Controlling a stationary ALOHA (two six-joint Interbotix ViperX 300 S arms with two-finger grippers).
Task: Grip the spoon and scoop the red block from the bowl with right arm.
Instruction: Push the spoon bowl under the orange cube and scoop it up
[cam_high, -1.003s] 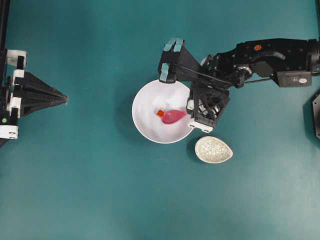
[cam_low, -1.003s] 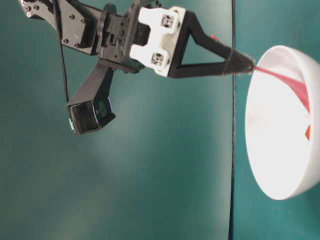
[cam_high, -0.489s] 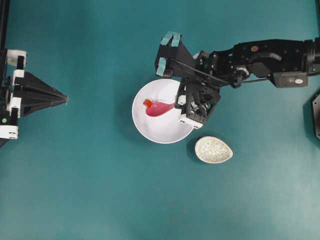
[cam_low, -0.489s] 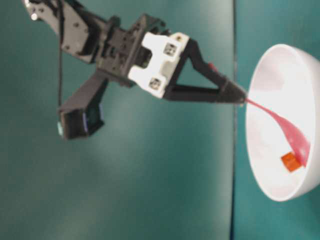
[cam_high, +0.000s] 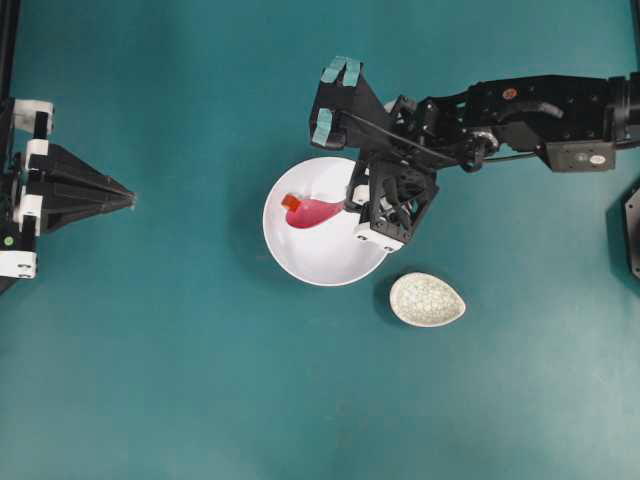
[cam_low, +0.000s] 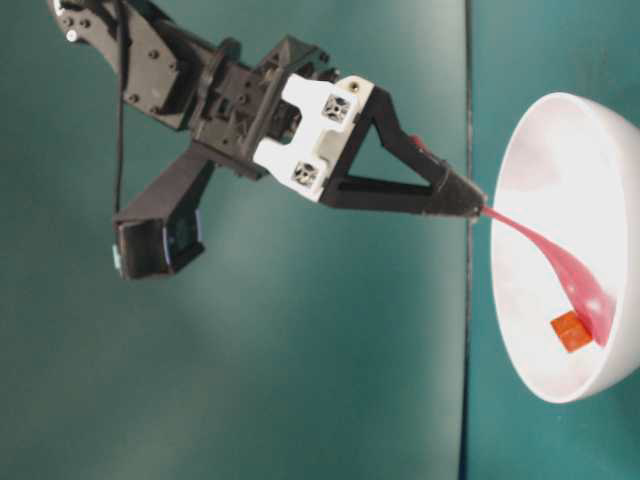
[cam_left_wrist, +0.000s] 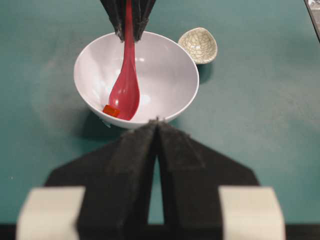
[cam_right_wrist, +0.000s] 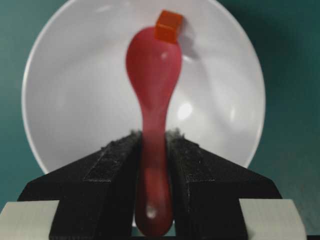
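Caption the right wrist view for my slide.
Right gripper holds the spoon in the bowl, red block at its tip.

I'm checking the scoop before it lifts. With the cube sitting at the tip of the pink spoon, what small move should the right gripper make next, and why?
Probably push the glossy pink spoon slightly further under the small red-orange cube, then tip it up. The cube sits at the spoon's tip against the white bowl wall, not yet in the scoop; the right gripper holds the handle.

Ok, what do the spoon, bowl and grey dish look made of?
Spoon: glossy pink, slightly see-through at the handle, likely plastic.
Bowl: smooth white with bright highlights, ceramic or melamine; can't tell.
Dish: pale grey with a crackle pattern, probably glazed ceramic.
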